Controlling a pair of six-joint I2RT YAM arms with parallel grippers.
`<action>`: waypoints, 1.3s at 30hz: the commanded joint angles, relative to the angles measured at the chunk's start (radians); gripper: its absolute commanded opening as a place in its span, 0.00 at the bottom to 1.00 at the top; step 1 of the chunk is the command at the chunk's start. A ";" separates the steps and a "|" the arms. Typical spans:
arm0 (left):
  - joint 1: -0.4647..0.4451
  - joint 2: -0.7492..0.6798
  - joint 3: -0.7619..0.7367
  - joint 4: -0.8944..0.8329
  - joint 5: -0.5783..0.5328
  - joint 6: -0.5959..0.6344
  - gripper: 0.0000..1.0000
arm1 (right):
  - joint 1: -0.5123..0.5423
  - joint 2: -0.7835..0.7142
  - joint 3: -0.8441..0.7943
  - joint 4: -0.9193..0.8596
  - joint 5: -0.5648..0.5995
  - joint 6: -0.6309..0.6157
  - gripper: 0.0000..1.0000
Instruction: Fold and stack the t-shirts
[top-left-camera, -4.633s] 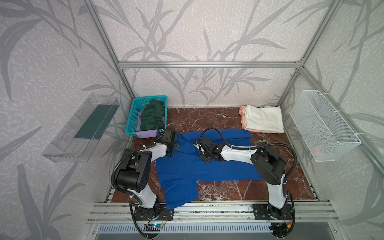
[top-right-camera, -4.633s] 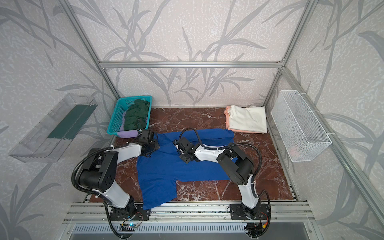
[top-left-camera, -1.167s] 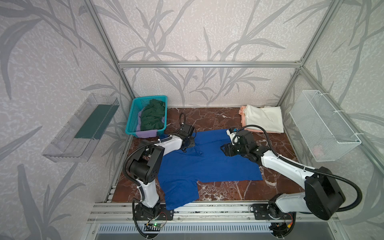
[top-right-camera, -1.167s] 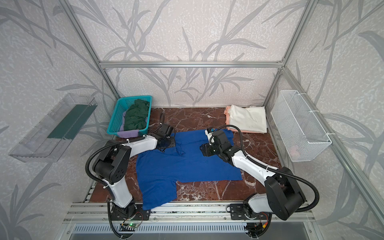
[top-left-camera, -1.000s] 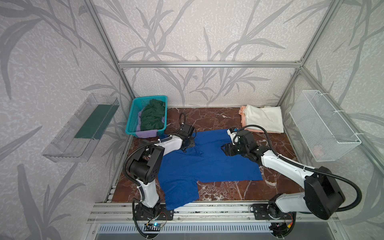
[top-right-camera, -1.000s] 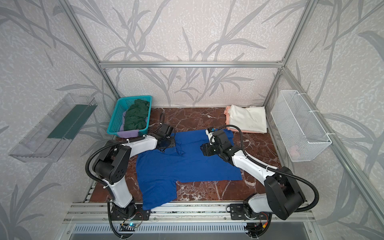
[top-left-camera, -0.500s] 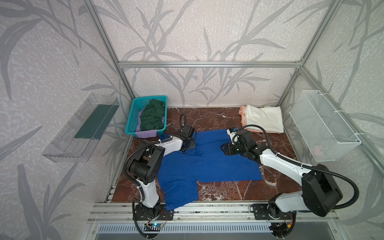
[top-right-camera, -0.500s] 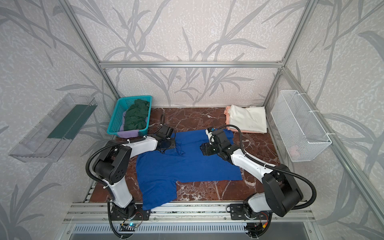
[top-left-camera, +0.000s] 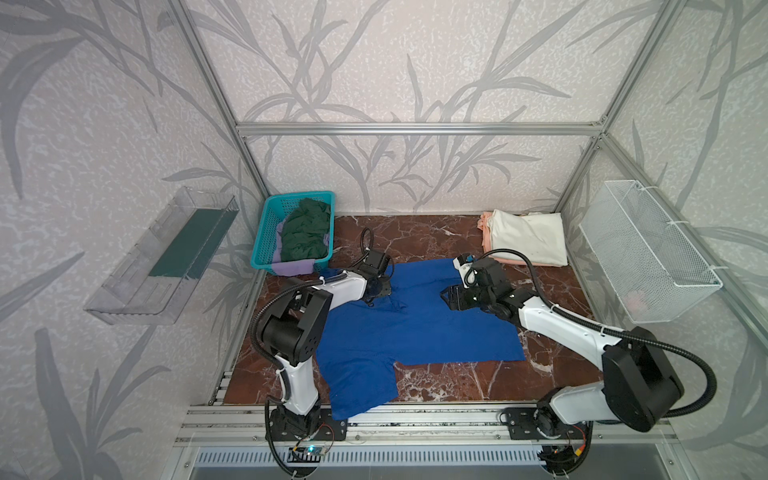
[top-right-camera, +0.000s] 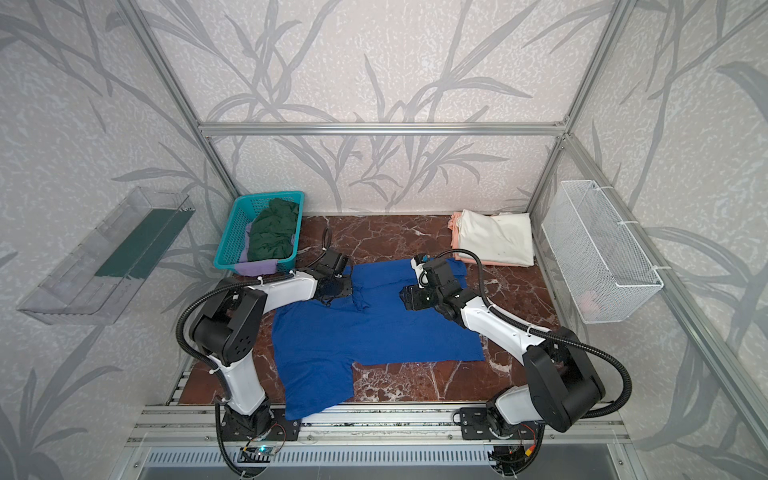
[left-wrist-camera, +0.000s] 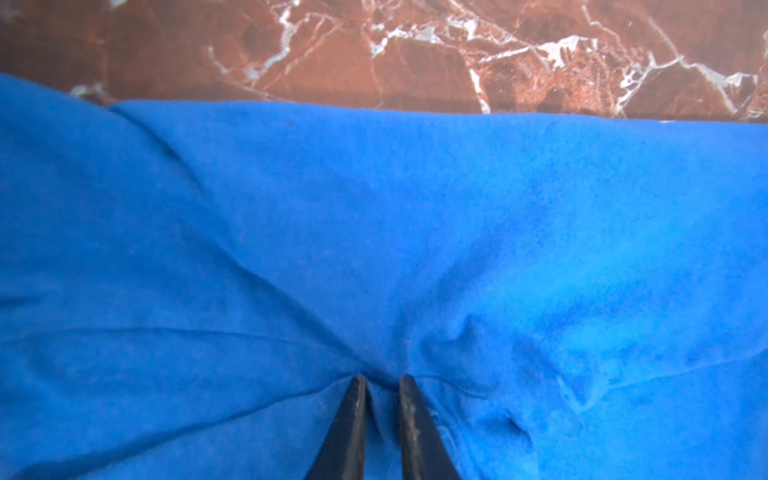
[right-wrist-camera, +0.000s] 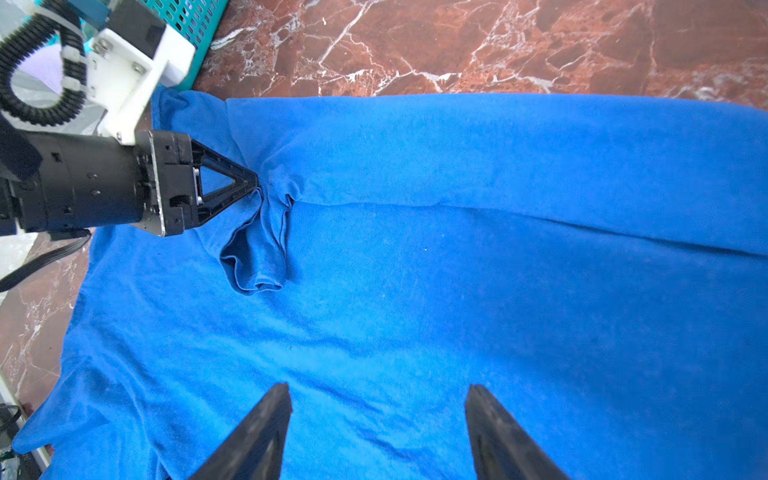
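Observation:
A royal blue t-shirt (top-left-camera: 415, 328) (top-right-camera: 374, 328) lies spread on the marble table, one sleeve hanging over the front edge. My left gripper (top-left-camera: 384, 291) (left-wrist-camera: 382, 378) is shut on a bunched fold of it near the far left shoulder; the right wrist view shows that fold puckered at the left gripper (right-wrist-camera: 253, 187). My right gripper (top-left-camera: 444, 297) (right-wrist-camera: 378, 388) hovers open over the shirt's upper middle, nothing between its fingers. A dark green t-shirt (top-left-camera: 305, 230) and a lavender one (top-left-camera: 291, 268) sit in the basket. A folded cream-white t-shirt (top-left-camera: 528, 239) lies on a peach one (top-left-camera: 484, 232) at the back right.
The teal basket (top-left-camera: 266, 232) stands at the back left corner, close behind my left arm. A white wire basket (top-left-camera: 648, 253) hangs on the right wall and a clear shelf (top-left-camera: 166, 257) on the left wall. Bare marble (top-left-camera: 457, 382) shows at the front right.
Since the oldest frames my left gripper has carried the far left sleeve inward over the shirt's body, and my right gripper has moved right. Over the last second both arms barely shift.

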 joint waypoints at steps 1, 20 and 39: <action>-0.005 0.021 0.037 -0.009 0.008 0.004 0.12 | -0.004 0.009 0.027 -0.007 0.003 0.006 0.68; -0.023 -0.252 -0.119 -0.064 -0.066 -0.028 0.00 | -0.014 0.002 0.010 -0.013 0.028 0.013 0.68; -0.078 -0.630 -0.483 -0.131 -0.194 -0.164 0.00 | -0.026 0.003 -0.006 -0.038 0.072 0.048 0.68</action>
